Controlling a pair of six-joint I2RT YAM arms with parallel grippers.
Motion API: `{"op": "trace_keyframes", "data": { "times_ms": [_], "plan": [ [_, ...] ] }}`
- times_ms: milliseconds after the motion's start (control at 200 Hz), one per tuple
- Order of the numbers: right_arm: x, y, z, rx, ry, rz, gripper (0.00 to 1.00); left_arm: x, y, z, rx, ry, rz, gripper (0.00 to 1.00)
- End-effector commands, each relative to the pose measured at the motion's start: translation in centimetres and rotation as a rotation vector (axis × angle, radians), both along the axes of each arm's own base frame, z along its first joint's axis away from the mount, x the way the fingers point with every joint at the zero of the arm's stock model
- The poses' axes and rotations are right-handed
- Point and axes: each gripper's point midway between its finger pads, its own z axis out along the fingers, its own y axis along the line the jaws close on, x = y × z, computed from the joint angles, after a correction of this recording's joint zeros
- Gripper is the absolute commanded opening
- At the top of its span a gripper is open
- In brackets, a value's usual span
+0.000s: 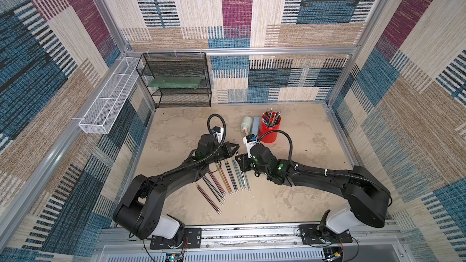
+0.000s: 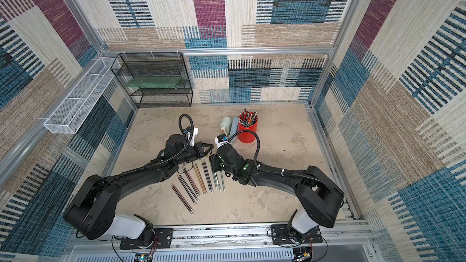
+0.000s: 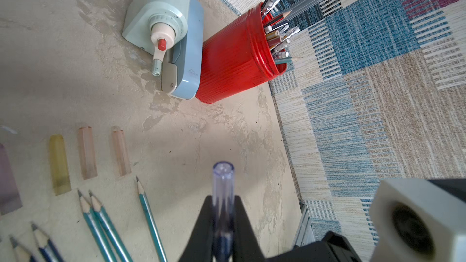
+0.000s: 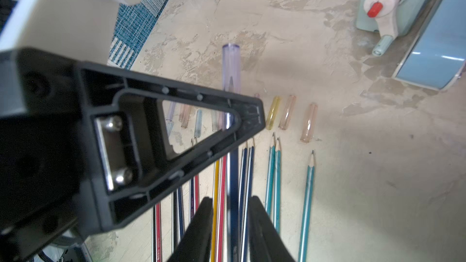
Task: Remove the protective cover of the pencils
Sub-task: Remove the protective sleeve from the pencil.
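Roughly fourteen pencils point(image 1: 224, 179), fanned on the table point(image 1: 302, 172) at middle front, sharpened points toward the back wall, teal ones nearest the right arm, maroon ones nearest the left. One more, a dark-blue pencil point(image 4: 233, 172), raised above the row between the two arms, its tip inside a clear cap point(image 3: 223, 185). Left gripper point(image 3: 223, 201) pressed onto that cap from both sides, pinching it. Right gripper point(image 4: 231, 199) straddling the blue shaft, jaws parted, a sliver of gap visible on either side. Just beyond the pencil points, loose caps point(image 3: 87, 152) in a rough row on the table: yellow, pink, bluish, purple, each apart from its neighbour. Much of that row and several pencil tips hidden in the right wrist view behind the left gripper's black finger frame; far ends of the fan covered by both forearms in both top views. Farther back, a pale green sharpener point(image 3: 157, 11) with a red knob, touching a pale blue device point(image 3: 189, 59), and just beside that a red cup point(image 3: 234, 59) crammed with pens and pencils. Against the back wall, a black mesh shelf point(image 1: 176, 79) with a green board on one level; along the left wall, a white mesh basket point(image 1: 106, 102).
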Motion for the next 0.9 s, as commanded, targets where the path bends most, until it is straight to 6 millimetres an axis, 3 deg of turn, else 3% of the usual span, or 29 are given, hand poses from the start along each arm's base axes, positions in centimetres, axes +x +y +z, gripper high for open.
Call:
{"op": "trace_keyframes", "data": {
  "times_ms": [0, 240, 421, 581, 896],
  "plan": [
    [0.54, 0.10, -0.24, -0.011, 0.003, -0.008, 0.21, 0.17, -0.14, 0.97, -0.022, -0.031, -0.003, 0.12],
    [0.39, 0.24, -0.31, -0.006, 0.006, 0.000, 0.00, 0.20, -0.10, 1.04, -0.019, -0.031, -0.003, 0.16],
    [0.11, 0.13, -0.47, -0.008, 0.006, 0.004, 0.00, 0.26, 0.06, 0.83, -0.010, -0.027, 0.005, 0.28],
    [-0.03, 0.15, -0.38, -0.005, 0.005, 0.006, 0.00, 0.29, 0.10, 0.93, -0.011, -0.028, 0.007, 0.30],
    [-0.35, 0.43, -0.13, 0.001, 0.002, 0.017, 0.00, 0.31, 0.23, 0.82, -0.008, -0.025, 0.011, 0.10]
  ]
}}
